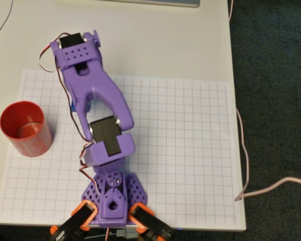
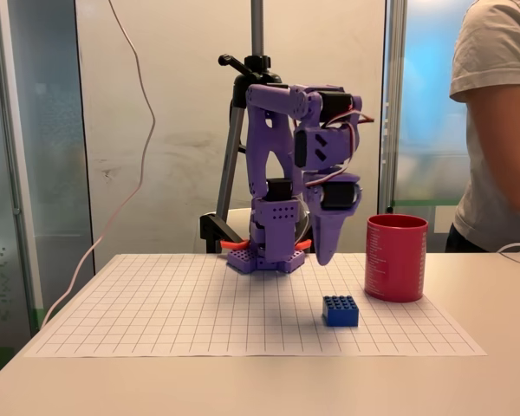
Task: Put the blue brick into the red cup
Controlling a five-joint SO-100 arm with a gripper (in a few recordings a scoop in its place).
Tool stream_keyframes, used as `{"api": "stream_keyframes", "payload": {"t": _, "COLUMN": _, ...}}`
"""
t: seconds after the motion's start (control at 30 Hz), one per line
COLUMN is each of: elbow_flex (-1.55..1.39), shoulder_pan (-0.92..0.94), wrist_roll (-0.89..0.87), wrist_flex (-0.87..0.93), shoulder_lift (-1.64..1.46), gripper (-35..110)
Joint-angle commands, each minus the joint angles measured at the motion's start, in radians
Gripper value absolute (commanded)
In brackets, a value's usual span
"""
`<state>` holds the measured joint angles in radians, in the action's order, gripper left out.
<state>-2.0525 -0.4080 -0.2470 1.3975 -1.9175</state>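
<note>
We see the purple claw (image 2: 325, 251) pointing down above the blue brick (image 2: 341, 310), empty, opening unclear, red cup (image 2: 396, 257) just beside.

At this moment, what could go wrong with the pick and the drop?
1. The blue brick lies close to the red cup; the descending claw might nudge the cup.
2. In the overhead view the purple arm covers nearly all of the brick, so alignment is hard to judge.
3. The brick is small and low; the claw may close off-centre and push it away.
</note>
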Motion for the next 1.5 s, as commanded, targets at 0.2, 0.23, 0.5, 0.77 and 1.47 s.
{"api": "stream_keyframes", "payload": {"t": 0.2, "elbow_flex": 0.051, "shoulder_pan": -0.149, "wrist_roll": -0.255, "wrist_flex": -0.011, "shoulder_lift": 0.026, "gripper": 0}}
{"api": "stream_keyframes", "payload": {"t": 0.23, "elbow_flex": 0.061, "shoulder_pan": -0.17, "wrist_roll": -0.265, "wrist_flex": -0.017, "shoulder_lift": 0.044, "gripper": 0}}
{"api": "stream_keyframes", "payload": {"t": 0.5, "elbow_flex": 0.12, "shoulder_pan": -0.152, "wrist_roll": -0.276, "wrist_flex": -0.098, "shoulder_lift": 0.161, "gripper": 0}}
{"api": "stream_keyframes", "payload": {"t": 0.77, "elbow_flex": 0.123, "shoulder_pan": -0.009, "wrist_roll": -0.229, "wrist_flex": -0.141, "shoulder_lift": 0.15, "gripper": 0}}
{"api": "stream_keyframes", "payload": {"t": 1.47, "elbow_flex": 0.115, "shoulder_pan": -0.055, "wrist_roll": -0.213, "wrist_flex": -0.067, "shoulder_lift": 0.238, "gripper": 69}}
